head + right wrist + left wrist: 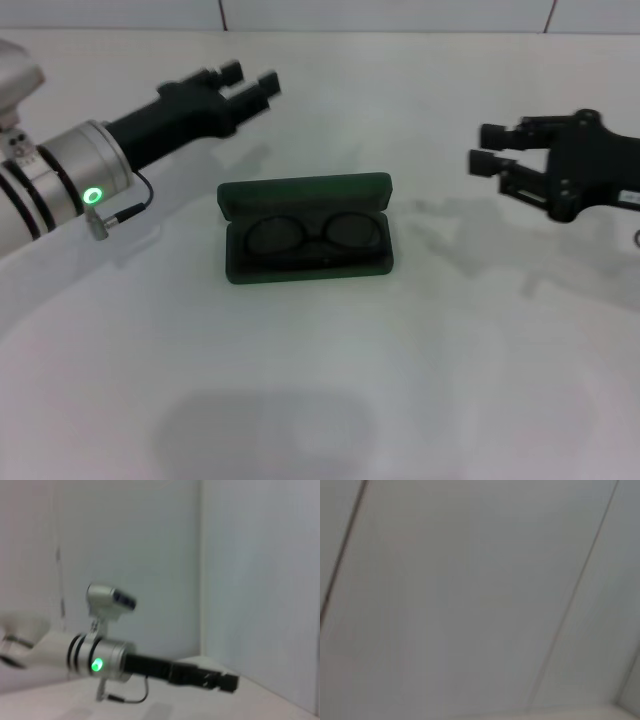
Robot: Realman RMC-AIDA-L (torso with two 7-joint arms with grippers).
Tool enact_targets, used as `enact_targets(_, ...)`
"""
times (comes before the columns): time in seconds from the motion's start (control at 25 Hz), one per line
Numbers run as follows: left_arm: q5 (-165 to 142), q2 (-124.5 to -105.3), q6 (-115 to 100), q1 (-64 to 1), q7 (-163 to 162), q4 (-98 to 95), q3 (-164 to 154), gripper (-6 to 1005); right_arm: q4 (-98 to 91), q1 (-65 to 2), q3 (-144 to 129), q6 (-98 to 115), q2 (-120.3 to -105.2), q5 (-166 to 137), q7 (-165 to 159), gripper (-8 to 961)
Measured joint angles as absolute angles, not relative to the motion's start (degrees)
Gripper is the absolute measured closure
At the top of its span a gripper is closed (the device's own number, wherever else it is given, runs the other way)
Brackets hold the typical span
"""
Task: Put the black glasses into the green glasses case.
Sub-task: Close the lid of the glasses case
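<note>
The green glasses case (306, 240) lies open in the middle of the white table, its lid tipped back toward the far side. The black glasses (312, 232) lie inside it, lenses side by side. My left gripper (250, 82) is held above the table beyond the left half of the case, empty, fingers a little apart. My right gripper (490, 148) is raised to the right of the case, open and empty. The right wrist view shows the left arm and its gripper (220, 681) from the side. The left wrist view shows only tiled wall.
The white table (320, 400) runs to a tiled wall (400, 15) at the back. Both arms hang above it, one on each side of the case.
</note>
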State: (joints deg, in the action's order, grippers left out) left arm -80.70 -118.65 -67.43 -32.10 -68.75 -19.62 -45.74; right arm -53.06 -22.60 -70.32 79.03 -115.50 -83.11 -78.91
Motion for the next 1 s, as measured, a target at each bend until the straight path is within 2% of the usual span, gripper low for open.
enact_targets(0.2, -80.9, -115.87, -65.7, -33.3, -77.7, -21.2, -55.6, 348, -47.6, -23.0, -64.7, 80.1, -115.44, -83.0, -78.3, 675)
enact_targets(0.32, -82.5, -114.83, -65.6, -33.3, -83.0, -23.7, -58.8, 348, -46.3, -22.9, -63.8, 79.7, -115.44, -82.9, -78.4, 669)
enact_targets(0.36, -83.8, -114.74, -65.2, -33.3, -84.7, -24.7, -59.1, 348, -46.1, -22.8, -63.5, 79.5, -115.47, -82.9, -78.4, 666)
enact_targets(0.56, -90.2, -114.73, -62.0, -34.1, -91.0, -26.2, -59.3, 349, -45.8, -22.1, -63.2, 78.8, -115.7, -82.6, -78.0, 478)
enact_targets(0.8, -94.9, -115.37, -62.2, -34.6, -92.7, -27.2, -59.4, 349, -44.8, -21.6, -62.9, 78.5, -115.68, -82.4, -77.2, 370)
enact_targets(1.0, -95.4, -115.54, -62.3, -35.5, -93.5, -27.2, -60.7, 349, -44.1, -21.6, -62.6, 78.5, -115.66, -82.3, -76.5, 372)
